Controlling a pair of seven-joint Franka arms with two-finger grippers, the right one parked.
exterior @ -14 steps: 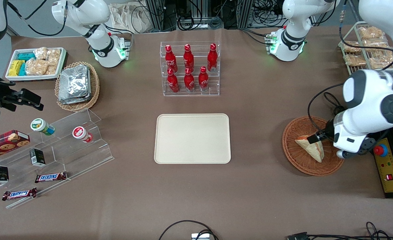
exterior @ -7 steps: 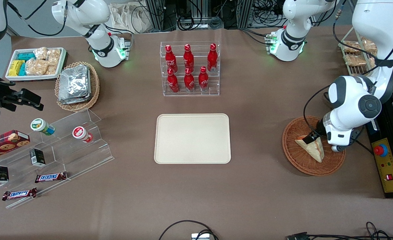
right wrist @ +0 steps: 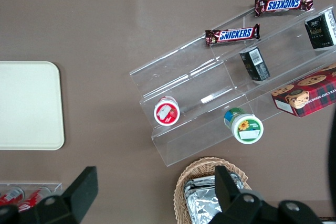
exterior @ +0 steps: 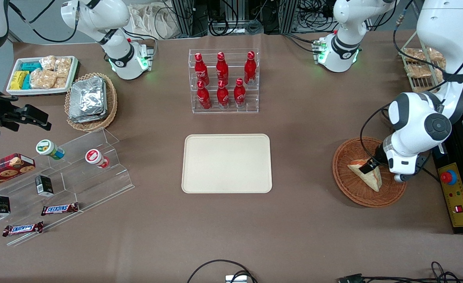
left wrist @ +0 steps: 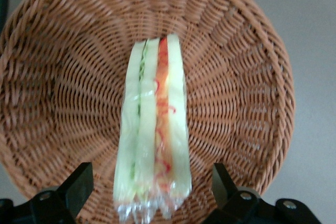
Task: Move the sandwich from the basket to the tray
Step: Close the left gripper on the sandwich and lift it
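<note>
Compared with a moment before, the left arm's gripper (left wrist: 152, 195) has come lower over the triangular white-bread sandwich (exterior: 366, 175) in the round reddish-brown wicker basket (exterior: 349, 192), fingers (left wrist: 79, 184) open astride it, so grasping seems next, the cream-beige rectangular tray (exterior: 226, 163) still waiting.

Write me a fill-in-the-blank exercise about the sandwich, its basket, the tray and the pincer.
1. The triangular white-bread sandwich lies in the round reddish-brown wicker ____.
2. The left arm's pincer is ____, one finger at each side of the sandwich.
3. The flat cream-beige rectangular tray holds ____.
4. The acrylic rack holds ____ red bottles.

Missing words: basket; open; nothing; six
</note>
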